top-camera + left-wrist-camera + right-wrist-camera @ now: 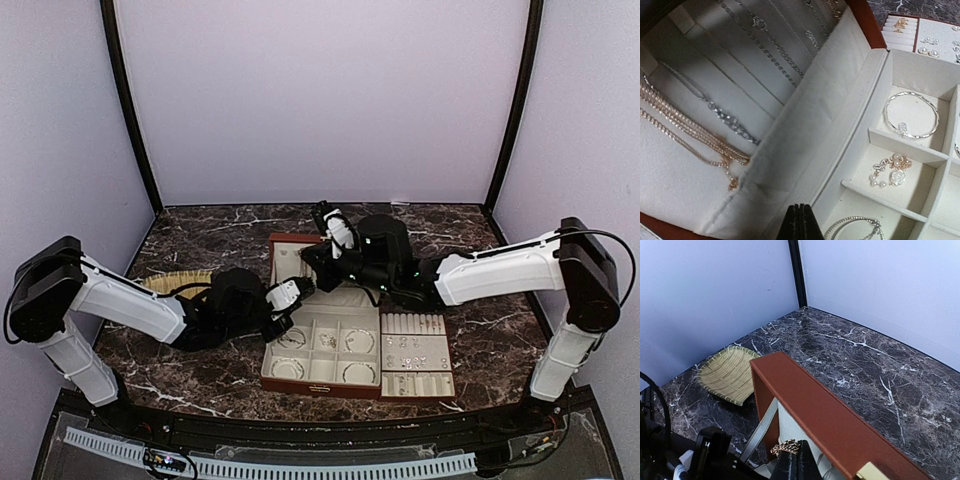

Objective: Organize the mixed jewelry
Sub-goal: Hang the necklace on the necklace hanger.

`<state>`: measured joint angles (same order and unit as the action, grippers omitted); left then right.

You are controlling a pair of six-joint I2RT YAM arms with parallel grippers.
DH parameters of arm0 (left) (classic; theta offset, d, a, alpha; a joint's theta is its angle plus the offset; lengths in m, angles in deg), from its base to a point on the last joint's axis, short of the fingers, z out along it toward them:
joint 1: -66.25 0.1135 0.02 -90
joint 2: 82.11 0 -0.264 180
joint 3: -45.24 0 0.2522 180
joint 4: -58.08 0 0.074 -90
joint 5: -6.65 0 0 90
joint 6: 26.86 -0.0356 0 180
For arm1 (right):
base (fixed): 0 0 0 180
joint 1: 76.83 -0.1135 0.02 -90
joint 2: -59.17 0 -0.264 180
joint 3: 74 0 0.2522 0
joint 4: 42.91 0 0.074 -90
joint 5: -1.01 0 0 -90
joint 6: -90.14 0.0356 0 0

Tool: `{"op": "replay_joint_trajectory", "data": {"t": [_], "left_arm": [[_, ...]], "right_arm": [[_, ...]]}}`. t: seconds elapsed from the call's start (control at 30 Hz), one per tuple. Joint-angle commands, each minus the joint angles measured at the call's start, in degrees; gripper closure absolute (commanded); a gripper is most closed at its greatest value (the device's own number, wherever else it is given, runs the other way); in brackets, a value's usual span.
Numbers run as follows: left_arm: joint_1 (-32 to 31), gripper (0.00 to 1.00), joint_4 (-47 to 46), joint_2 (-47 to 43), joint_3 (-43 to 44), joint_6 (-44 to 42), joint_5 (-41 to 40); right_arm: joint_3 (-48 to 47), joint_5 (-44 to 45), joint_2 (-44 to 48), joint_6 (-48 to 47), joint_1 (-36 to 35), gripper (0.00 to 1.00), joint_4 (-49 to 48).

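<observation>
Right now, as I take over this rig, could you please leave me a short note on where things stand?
Left gripper: shut, holding nothing, above the fold between the box base and its lid.
Right gripper: shut at the open lid. A gold chain lies at its tips; I cannot tell whether it is gripped.
Jewelry: bangle and pearl piece in box compartments, chains in the lid, studs in the cream tray.
Done: most pieces look sorted.
Left: probably placing that gold chain.
</observation>
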<state>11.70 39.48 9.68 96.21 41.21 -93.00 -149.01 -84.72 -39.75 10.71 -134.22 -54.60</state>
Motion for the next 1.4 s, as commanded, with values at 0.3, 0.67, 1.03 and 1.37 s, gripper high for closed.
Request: {"op": "replay_joint_trajectory", "data": {"t": [0.3, 0.67, 1.03, 1.37], "left_arm": [[-0.42, 1.0, 3.34, -2.5, 0.63, 2.95, 1.64], [-0.16, 0.78, 3.28, -12.5, 1.67, 16.24, -2.3], [0.9, 0.72, -5.27, -13.79, -2.72, 28.51, -3.13], [1.55, 0.69, -9.32, -7.86, 0.14, 28.22, -1.69]], "right_arm": [[-0.83, -0.35, -3.58, 0.8, 0.7, 1.0, -1.88], [-0.48, -3.87, -0.83, 2.75, 0.7, 1.0, -2.28], [-0.35, -6.79, 0.5, 4.86, 1.74, 1.0, -1.71], [-1.88, -5.26, -0.03, 5.71, 1.83, 1.0, 0.01]]}}
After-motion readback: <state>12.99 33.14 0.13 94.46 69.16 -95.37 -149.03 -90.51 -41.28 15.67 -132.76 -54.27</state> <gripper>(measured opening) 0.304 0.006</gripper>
